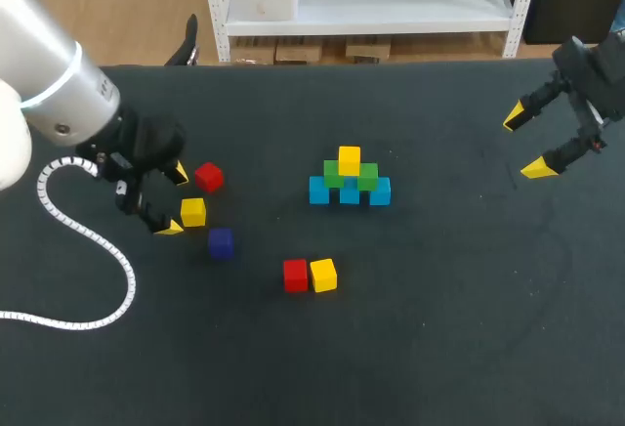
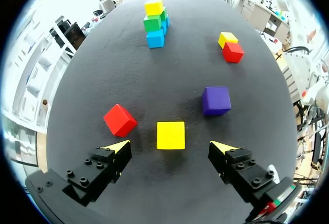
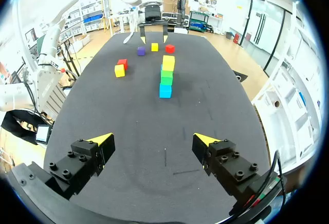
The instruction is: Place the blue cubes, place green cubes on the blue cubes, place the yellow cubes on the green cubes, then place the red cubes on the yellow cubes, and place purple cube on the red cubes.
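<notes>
Blue cubes, green cubes and one top yellow cube are stacked. The left gripper, fingers apart, faces a loose yellow cube. The right gripper is also apart. Red cubes and the purple cube remain.

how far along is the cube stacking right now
Done: blue cubes in a row, green cubes on them, one yellow cube on top. In hand: nothing gripped; the open left gripper points at a loose yellow cube, the right gripper is open, off to the side. Left: that cube, another yellow cube, two red cubes and the purple cube.
</notes>
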Motion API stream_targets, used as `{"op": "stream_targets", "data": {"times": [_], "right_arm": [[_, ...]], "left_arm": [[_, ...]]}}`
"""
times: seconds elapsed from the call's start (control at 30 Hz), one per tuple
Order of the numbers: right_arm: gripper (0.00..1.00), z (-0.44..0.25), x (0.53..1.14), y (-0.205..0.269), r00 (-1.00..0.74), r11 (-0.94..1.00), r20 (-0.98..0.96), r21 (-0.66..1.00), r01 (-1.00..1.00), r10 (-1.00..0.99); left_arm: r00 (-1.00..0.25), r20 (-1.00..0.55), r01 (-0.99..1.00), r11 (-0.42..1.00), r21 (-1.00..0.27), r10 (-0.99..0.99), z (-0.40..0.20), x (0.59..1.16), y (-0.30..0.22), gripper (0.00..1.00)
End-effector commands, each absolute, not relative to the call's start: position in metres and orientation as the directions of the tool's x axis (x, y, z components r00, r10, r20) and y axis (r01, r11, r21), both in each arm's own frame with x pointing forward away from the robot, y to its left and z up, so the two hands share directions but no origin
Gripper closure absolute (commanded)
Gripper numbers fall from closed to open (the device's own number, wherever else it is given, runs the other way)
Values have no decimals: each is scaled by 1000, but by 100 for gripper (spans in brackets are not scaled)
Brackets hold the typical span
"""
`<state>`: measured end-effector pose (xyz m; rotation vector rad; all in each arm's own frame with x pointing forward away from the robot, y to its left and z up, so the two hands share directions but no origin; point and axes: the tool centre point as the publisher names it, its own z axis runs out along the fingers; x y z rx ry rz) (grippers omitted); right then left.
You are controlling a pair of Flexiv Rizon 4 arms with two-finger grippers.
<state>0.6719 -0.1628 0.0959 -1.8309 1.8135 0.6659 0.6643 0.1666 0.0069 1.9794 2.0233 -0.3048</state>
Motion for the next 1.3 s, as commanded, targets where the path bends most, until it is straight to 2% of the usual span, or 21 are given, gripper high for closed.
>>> {"op": "stream_targets", "data": {"times": [0.03, 0.13, 0.17, 0.2, 0.4, 0.6, 0.67, 1.0, 1.3], "right_arm": [[0, 95, 673, -163, 7, -12, -641, 4, -1000, -767], [0, 95, 673, -163, 7, -12, -641, 4, -1000, -767], [0, 95, 673, -163, 7, -12, -641, 4, -1000, -767], [0, 95, 673, -163, 7, -12, -641, 4, -1000, -767], [0, 95, 673, -163, 7, -12, -641, 4, -1000, -767], [0, 95, 673, -163, 7, -12, -641, 4, -1000, -767], [0, 95, 673, -163, 7, -12, -641, 4, -1000, -767], [0, 95, 673, -163, 7, -12, -641, 4, -1000, -767], [0, 95, 673, -163, 7, -12, -641, 4, -1000, -767]], "left_arm": [[-2, -349, 999, 19, 47, 937, 3, 672, 165, 0], [16, -340, 999, -1, 46, 940, 0, 673, 163, 0], [20, -340, 999, -4, 47, 940, -1, 673, 162, 3], [25, -338, 999, -10, 46, 941, -2, 673, 161, 16], [36, -344, 999, -22, 45, 938, -7, 672, 156, 32], [36, -351, 999, -22, 43, 936, -12, 669, 153, 67], [33, -353, 999, -18, 45, 935, -12, 668, 153, 100], [32, -381, 996, 5, 94, 924, 21, 658, 147, 100], [70, -394, 994, -31, 105, 916, 70, 653, 101, 100]]}}
